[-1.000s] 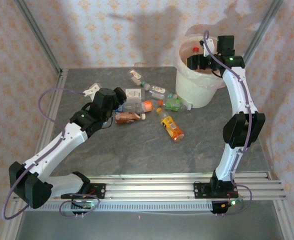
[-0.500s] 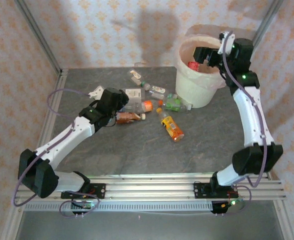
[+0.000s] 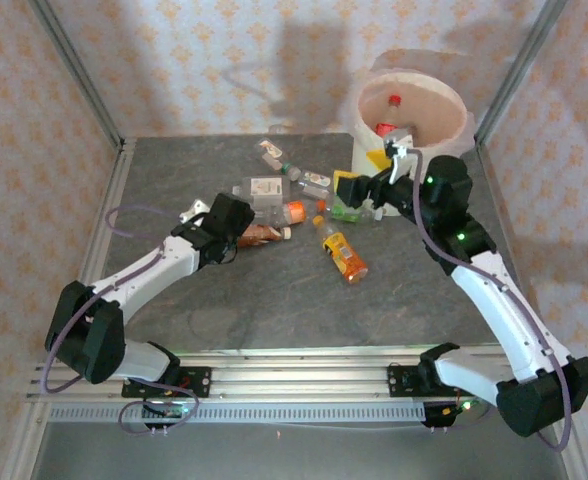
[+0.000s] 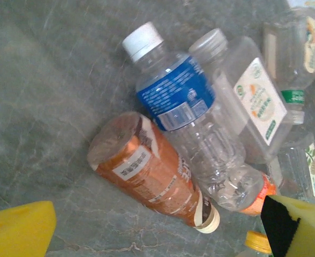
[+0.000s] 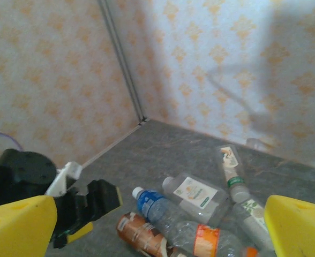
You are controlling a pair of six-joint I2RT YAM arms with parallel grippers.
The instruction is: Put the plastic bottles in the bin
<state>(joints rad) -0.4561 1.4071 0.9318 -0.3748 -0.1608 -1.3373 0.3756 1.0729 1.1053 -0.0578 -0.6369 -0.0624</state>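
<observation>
left gripper [image 3: 236, 216], jaws wide, hovers just above a brown-labelled bottle [image 4: 152, 179] and a blue-labelled bottle [image 4: 173, 99] at the pile's left edge. about ten plastic bottles [image 3: 269, 188] lie on the table [image 3: 274, 295], not yet binned. right gripper [image 3: 362, 178], wide and empty, hangs over the pile's right end, just beside the bin [image 3: 414, 82], which holds at least two.

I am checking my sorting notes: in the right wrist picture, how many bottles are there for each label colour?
Blue-label bottle: 1
Brown-label bottle: 1
Orange-label bottle: 1
White-label bottles: 3
Total: 6
</observation>
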